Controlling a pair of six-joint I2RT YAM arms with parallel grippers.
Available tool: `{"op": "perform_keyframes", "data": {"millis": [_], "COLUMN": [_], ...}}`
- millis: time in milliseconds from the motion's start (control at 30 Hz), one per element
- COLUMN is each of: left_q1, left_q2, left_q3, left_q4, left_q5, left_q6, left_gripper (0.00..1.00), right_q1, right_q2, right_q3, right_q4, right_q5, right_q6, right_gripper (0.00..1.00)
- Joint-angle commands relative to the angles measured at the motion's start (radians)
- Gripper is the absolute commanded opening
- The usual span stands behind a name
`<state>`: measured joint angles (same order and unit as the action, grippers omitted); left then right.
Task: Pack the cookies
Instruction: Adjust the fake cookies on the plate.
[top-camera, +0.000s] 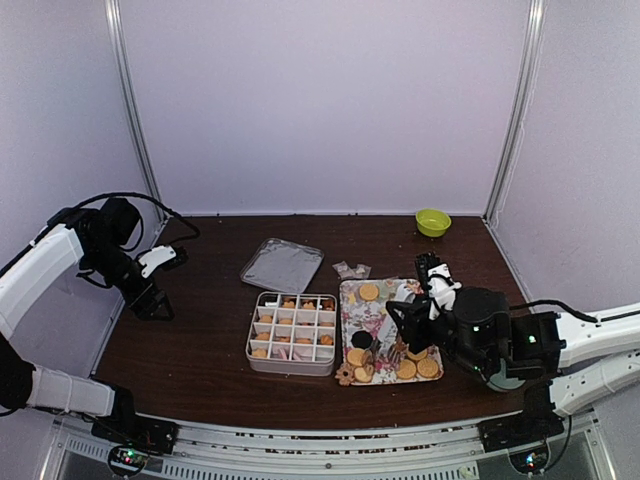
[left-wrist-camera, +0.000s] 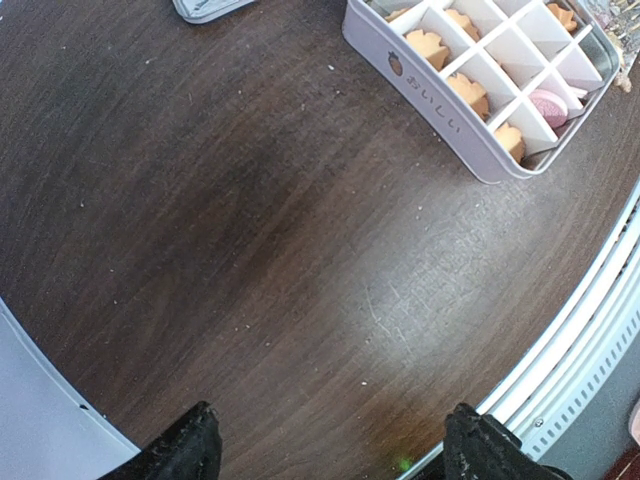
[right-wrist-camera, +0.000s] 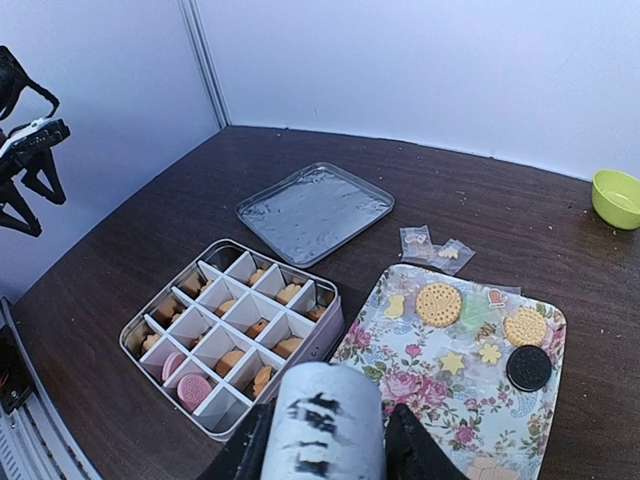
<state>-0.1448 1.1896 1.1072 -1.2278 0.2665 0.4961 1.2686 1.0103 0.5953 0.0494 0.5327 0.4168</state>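
1. The left gripper (left-wrist-camera: 335, 450) hangs over bare table (left-wrist-camera: 250, 250) on the left side; its fingers (left-wrist-camera: 185, 445) are spread wide with nothing between them; it is well apart from everything else.
2. The right gripper (right-wrist-camera: 325, 440) is clamped on a silvery metal tool (right-wrist-camera: 325, 415) with black marks; from above, it sits over the near half of the floral tray (top-camera: 375, 312); what the tool's far end touches is hidden.
3. Some of the cookies (top-camera: 427, 367) lie loose on that tray; several golden ones crowd its near end; a dark one (right-wrist-camera: 528, 367) and two round golden ones lie further up it, with small star shapes between.
4. The rest sit in a white box (top-camera: 292, 332) of square cells just left of the tray; most cells hold a golden cookie; two pink ones (right-wrist-camera: 195, 388) fill cells in the near row.
5. Beyond the box a metal lid (top-camera: 282, 265) lies flat on the table; clear wrappers (top-camera: 351, 270) lie just past the tray's far edge.
6. A green bowl (top-camera: 433, 221) stands at the far right, near the back wall.
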Motion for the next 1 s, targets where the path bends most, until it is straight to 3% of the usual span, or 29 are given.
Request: {"op": "perform_keyframes", "data": {"millis": [0,567,967], "left_q1": [0.007,0.007,0.008], "left_q2": [0.001,0.002,0.005], "left_q3": [0.012,0.007,0.011], "left_q4": [0.016,0.019,0.019], "left_q5": [0.014,0.008,0.009], "left_q6": [-0.01,-0.006,-0.007], "left_gripper": [0.79,0.79,0.79], "right_q1": [0.006,0.023,0.023], "right_q2": [-0.054,0.033,0.052], "right_q3": [0.013,-0.007,-0.02], "right_q4": [-0.01,0.084,-0.031], "right_q5": [0.037,-0.038,0.086], "right_q6": [-0.014,0.044,-0.01], "right_gripper": [0.36,0.36,0.33]}}
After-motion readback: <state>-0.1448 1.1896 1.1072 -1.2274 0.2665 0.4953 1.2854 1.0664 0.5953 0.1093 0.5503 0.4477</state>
